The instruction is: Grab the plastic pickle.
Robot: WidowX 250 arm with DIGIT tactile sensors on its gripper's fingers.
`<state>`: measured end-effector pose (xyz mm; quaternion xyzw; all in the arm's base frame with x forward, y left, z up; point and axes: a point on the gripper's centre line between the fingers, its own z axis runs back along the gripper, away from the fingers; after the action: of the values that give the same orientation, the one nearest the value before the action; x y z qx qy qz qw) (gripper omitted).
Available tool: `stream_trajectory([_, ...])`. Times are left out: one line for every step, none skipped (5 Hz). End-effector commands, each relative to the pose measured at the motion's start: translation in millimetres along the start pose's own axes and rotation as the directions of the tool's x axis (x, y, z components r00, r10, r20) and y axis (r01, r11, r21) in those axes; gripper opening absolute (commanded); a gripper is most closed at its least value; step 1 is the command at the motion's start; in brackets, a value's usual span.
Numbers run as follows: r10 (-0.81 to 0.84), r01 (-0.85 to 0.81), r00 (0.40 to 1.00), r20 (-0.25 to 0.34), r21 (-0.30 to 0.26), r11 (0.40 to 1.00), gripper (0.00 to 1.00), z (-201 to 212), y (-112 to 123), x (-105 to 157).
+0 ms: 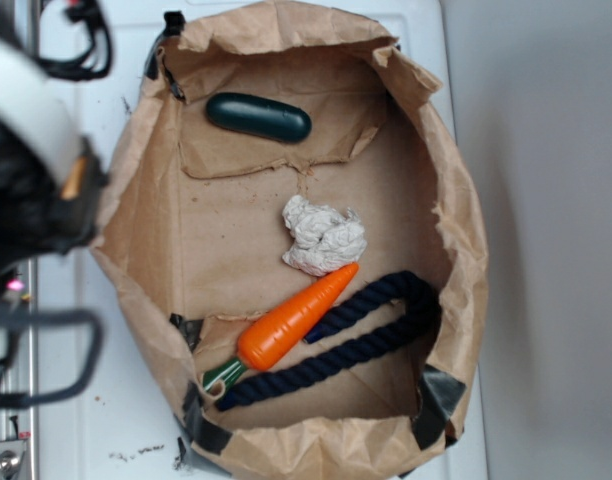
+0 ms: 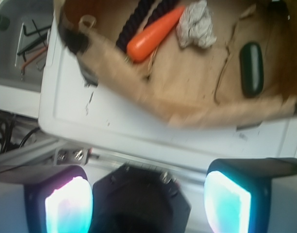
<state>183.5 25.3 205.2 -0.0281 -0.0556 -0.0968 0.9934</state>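
The pickle (image 1: 258, 117) lies in the upper left of the paper bag (image 1: 456, 200), well apart from the carrot (image 1: 294, 317). The gripper (image 2: 147, 201) is released, holding nothing, outside the bag.

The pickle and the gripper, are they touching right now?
Apart. The wrist view shows the gripper open over the white surface outside the bag, with the bag's paper wall between it and the plastic pickle.

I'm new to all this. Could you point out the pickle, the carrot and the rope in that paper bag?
plastic pickle (image 1: 258, 117): exterior view, middle of its dark green body.
orange carrot (image 1: 296, 316): exterior view, middle of its orange body.
navy rope (image 1: 386, 335): exterior view, lower strand.
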Motion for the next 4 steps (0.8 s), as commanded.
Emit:
stream_trajectory([-0.047,0.040,0.991,0.125,0.064,0.997,1.00,-2,27,59])
stream_trajectory([-0.184,0.172,0.964,0.191,0.077,0.982,1.00,-29,44,81])
stream_trajectory([-0.290,0.269,0.946,0.145,0.153,0.951,1.00,-62,49,91])
stream_trajectory([-0.325,0.312,0.941,0.089,0.136,0.940,1.00,-90,62,88])
